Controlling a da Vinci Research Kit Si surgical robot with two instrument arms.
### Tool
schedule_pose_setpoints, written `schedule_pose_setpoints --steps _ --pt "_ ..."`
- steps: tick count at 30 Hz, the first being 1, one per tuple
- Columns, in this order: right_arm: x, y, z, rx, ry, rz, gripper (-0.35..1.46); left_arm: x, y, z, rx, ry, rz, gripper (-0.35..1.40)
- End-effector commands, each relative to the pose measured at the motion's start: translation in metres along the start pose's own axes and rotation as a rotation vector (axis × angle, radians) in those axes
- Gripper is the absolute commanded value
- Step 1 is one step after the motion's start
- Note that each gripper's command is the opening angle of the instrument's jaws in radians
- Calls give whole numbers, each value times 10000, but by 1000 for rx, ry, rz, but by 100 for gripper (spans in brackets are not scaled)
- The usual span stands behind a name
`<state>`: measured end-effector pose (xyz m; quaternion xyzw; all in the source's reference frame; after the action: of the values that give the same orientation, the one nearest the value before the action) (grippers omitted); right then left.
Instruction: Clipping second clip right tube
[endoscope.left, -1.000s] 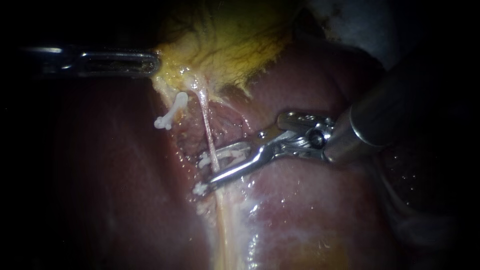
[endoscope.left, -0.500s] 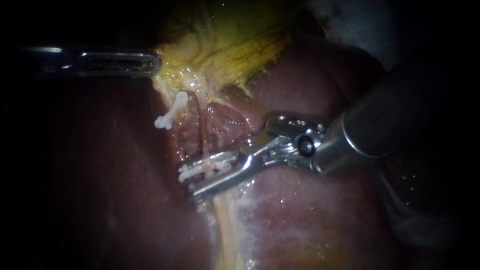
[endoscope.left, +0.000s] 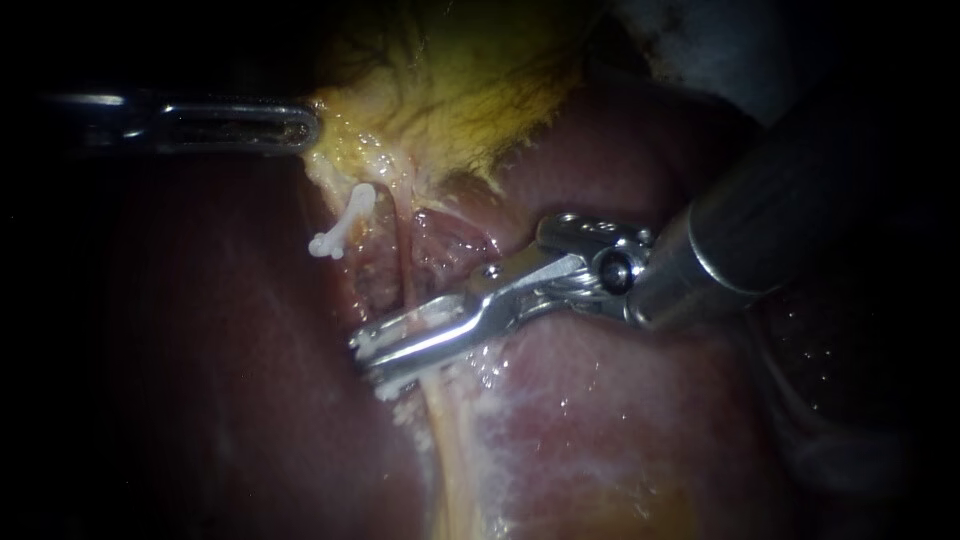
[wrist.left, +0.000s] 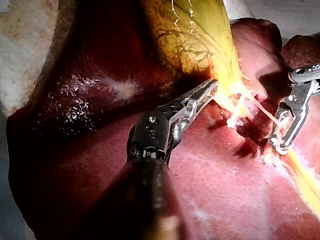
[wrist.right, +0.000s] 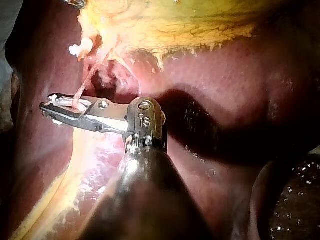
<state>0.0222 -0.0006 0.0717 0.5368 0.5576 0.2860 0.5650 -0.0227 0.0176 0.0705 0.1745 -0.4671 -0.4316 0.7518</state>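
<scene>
Now: right instrument (endoscope.left: 368, 362) jaws nearly together, pinching a white clip (endoscope.left: 372, 346) around the right tube (endoscope.left: 405, 265), which runs thin and pink from the gallbladder (endoscope.left: 450, 90) down across the liver (endoscope.left: 600, 400). Left instrument (endoscope.left: 305, 127) jaws pressed together on the gallbladder's yellow edge. Another clip (endoscope.left: 342, 228) sits near, beside the tube's upper stretch.

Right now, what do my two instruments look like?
Left instrument: dark shaft, silver metal wrist with a round pivot, long slim toothed jaws, slotted lengthwise. Right instrument: thick grey metal shaft, shiny steel wrist with a round pivot, long narrow jaws.
</scene>
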Motion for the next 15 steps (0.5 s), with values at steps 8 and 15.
schedule_pose_setpoints --steps 8,15 --pt "1 5 -3 5 -10 -1 -35 0 0 0 -3 -1 0 -35" --pt "0 4 -3 9 -15 -1 -35 0 0 0 -3 -1 0 -35"
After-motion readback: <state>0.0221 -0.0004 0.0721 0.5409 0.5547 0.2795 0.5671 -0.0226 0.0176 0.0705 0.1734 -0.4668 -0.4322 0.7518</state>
